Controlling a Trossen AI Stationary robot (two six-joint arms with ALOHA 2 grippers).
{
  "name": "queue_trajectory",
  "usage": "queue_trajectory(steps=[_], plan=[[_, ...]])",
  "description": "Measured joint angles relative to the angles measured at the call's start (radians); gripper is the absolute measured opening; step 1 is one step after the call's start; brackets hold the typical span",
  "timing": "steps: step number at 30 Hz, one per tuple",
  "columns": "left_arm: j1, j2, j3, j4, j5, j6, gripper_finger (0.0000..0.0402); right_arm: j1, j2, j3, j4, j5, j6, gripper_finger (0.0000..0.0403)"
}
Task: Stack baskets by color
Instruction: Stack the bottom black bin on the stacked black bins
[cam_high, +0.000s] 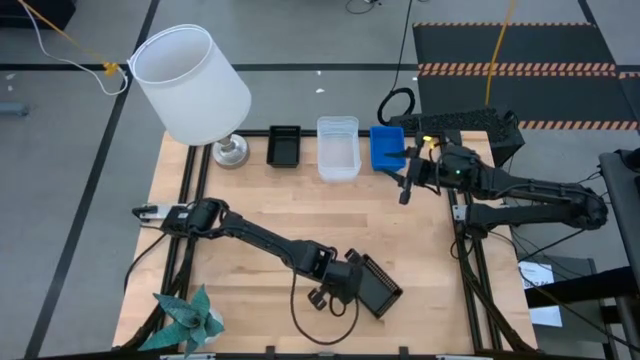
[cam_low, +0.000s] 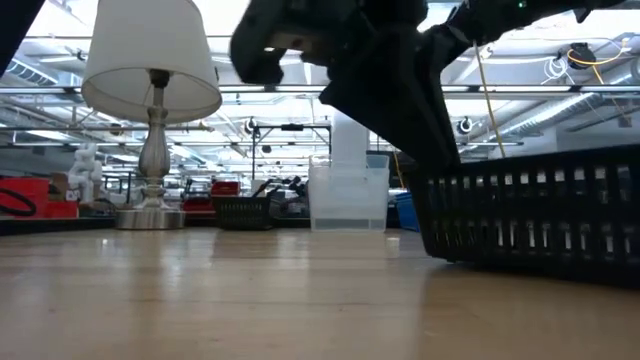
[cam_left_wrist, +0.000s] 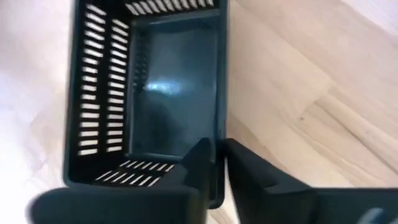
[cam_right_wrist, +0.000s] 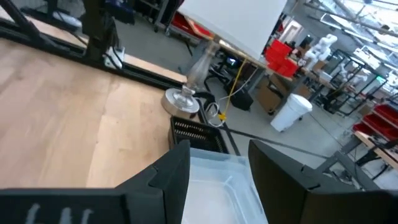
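At the near edge of the wooden desk (cam_high: 300, 200), the left end effector (cam_left_wrist: 217, 163) straddles one wall of a black slotted plastic basket (cam_high: 380, 286), fingers narrow with the rim between them; its wrist view shows this. From above, a second black basket (cam_high: 284, 145), a clear translucent basket (cam_high: 338, 148) and a bright blue basket (cam_high: 386, 148) line the far edge beside the white-shaded lamp (cam_high: 195, 85). The right end effector (cam_right_wrist: 219, 168) hovers part open by the clear basket.
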Motion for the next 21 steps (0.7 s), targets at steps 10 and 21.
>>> queue_trajectory(steps=[10,21], plan=[[-0.002,0.028,0.001,0.070,-0.026,-0.004,0.0160,0.001,0.007,0.000,-0.005,0.002,0.005,0.0157],[-0.002,0.049,0.001,0.075,-0.026,0.187,0.0057,0.002,0.007,0.000,-0.002,0.004,0.003,0.0157]])
